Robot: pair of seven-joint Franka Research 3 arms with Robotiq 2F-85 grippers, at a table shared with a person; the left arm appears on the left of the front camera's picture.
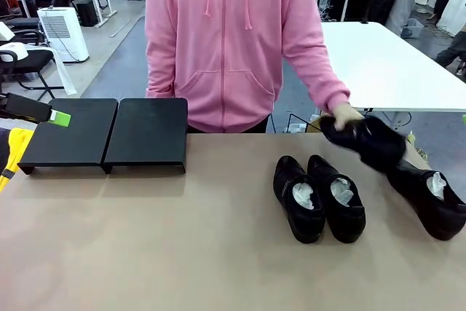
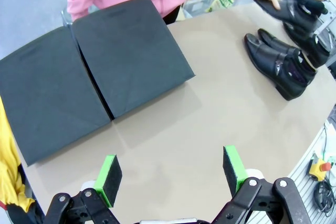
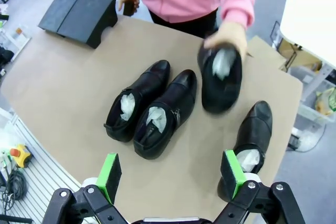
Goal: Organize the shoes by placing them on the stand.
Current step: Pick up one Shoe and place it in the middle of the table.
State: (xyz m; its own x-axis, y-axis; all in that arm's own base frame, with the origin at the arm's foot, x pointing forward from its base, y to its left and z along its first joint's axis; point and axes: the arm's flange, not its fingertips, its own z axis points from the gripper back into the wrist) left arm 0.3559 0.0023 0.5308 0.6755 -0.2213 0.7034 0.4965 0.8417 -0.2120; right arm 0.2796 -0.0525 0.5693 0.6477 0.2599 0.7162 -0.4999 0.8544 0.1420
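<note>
glossy black leather shoes (image 1: 324,176), crumpled white paper (image 1: 303,194) inside; matt black stand (image 1: 145,132); smooth matt tan table (image 1: 182,253); soft pink cloth hoodie (image 1: 226,34).

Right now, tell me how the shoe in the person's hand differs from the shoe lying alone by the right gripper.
The held shoe is gripped by the person's hand and looks lifted; the lone shoe rests on the table, untouched. The held shoe is blurred; the lone shoe is sharp. Both are glossy black with pale stuffing, and neither is on the stand.

Four shoes (image 3: 157,116), two stand platforms (image 1: 145,132)
</note>
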